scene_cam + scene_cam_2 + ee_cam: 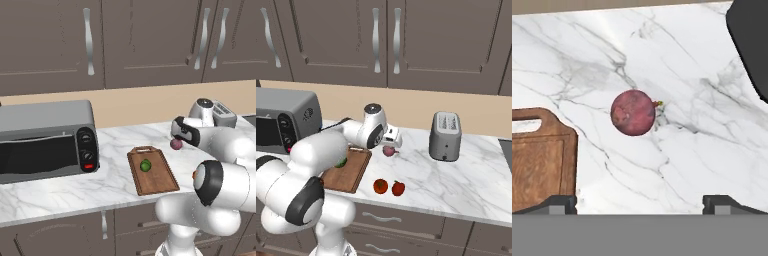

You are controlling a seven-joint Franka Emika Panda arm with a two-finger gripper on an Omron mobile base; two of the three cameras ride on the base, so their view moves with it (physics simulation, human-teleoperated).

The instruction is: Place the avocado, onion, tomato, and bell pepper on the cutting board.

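My pincer hangs with its jaws spread wide and nothing between them, above the marble surface. Nearest the front edge of the surface, the tomato and the bell pepper sit just beside each other, off the cutting board. The avocado lies on the board, near its middle. The onion rests on the bare surface just right of the board's handle end, apart from it, straight ahead of my fingertips. Farther back stand a toaster to the right and a toaster oven to the left, below the wall cabinets.
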